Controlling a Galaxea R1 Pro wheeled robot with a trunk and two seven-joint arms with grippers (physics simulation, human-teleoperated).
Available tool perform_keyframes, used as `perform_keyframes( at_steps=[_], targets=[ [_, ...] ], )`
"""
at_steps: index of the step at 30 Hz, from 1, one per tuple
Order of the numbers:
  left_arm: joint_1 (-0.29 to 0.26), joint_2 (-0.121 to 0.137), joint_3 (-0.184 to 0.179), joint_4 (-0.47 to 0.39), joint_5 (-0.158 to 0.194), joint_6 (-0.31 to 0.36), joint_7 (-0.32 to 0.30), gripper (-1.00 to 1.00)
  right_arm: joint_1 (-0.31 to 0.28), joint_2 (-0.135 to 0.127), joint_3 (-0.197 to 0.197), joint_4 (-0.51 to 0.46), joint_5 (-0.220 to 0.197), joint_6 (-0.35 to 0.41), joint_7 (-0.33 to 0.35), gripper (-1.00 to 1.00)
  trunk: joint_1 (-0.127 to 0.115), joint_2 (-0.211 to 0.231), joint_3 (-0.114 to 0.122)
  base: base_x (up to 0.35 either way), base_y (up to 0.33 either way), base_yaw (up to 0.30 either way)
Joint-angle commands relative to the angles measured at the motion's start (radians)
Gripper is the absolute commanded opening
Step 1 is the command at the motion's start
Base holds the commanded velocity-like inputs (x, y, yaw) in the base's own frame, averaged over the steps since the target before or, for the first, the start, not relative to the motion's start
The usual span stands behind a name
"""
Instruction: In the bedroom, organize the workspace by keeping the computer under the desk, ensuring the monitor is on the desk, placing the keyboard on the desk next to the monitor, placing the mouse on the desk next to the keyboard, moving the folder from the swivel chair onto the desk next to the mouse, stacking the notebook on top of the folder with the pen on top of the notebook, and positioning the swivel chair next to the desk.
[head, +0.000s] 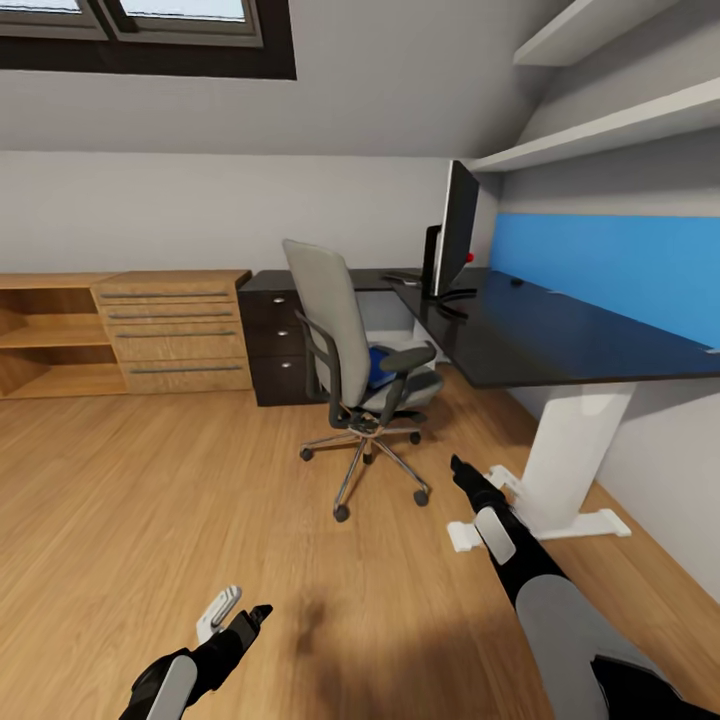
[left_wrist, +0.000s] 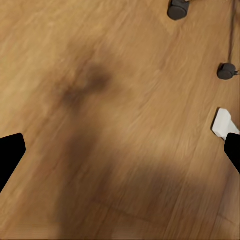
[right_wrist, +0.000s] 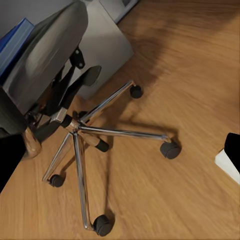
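The grey swivel chair (head: 355, 360) stands on the wood floor, just clear of the glossy black desk (head: 560, 335). A blue folder (head: 378, 365) lies on its seat and also shows as the folder (right_wrist: 15, 37) in the right wrist view above the chair's chrome base (right_wrist: 82, 130). The black monitor (head: 458, 225) stands upright on the desk. Under the desk, behind the chair, sits the light grey computer (right_wrist: 102, 47). My right gripper (head: 462, 468) hangs open in front of the chair. My left gripper (head: 250, 612) is open low over bare floor.
A light-wood dresser (head: 175, 330) and open shelves line the far wall, beside the desk's dark drawer unit (head: 275, 345). The desk's white leg (head: 570, 450) and its foot (left_wrist: 222, 122) are close to my right arm. Open floor lies to the left.
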Motion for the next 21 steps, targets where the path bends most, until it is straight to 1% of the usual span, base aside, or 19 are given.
perform_keyframes(
  at_steps=[1,2,4,9,14,21],
  targets=[
    [0.001,-0.001,0.004,0.001,0.006,0.007,0.001,1.00,-0.004,-0.002,-0.001,0.000,-0.011,0.009,-0.002,1.00,0.000,0.000,-0.001,0.279,0.000,0.000],
    [0.002,-0.001,0.004,0.003,0.006,0.006,0.001,1.00,-0.012,-0.008,-0.001,0.001,-0.013,0.039,-0.003,1.00,0.000,0.000,-0.001,0.302,0.000,0.000],
    [0.003,-0.001,0.004,0.005,0.006,0.004,0.001,1.00,-0.020,-0.017,-0.002,0.001,-0.014,0.069,-0.003,1.00,0.000,0.000,-0.001,0.313,0.000,0.000],
    [0.005,-0.001,0.004,0.007,0.007,0.003,0.000,1.00,-0.027,-0.029,-0.002,0.001,-0.016,0.103,0.000,1.00,0.000,0.000,-0.001,0.327,0.000,0.000],
    [0.008,-0.001,0.005,0.008,0.009,0.002,0.000,1.00,-0.031,-0.035,-0.002,0.001,-0.016,0.119,0.001,1.00,0.000,0.000,-0.001,0.337,0.000,0.000],
    [0.012,-0.001,0.005,0.008,0.012,-0.007,0.000,1.00,-0.032,-0.038,-0.002,0.000,-0.016,0.121,0.001,1.00,0.000,0.000,-0.001,0.341,0.000,0.000]
  ],
)
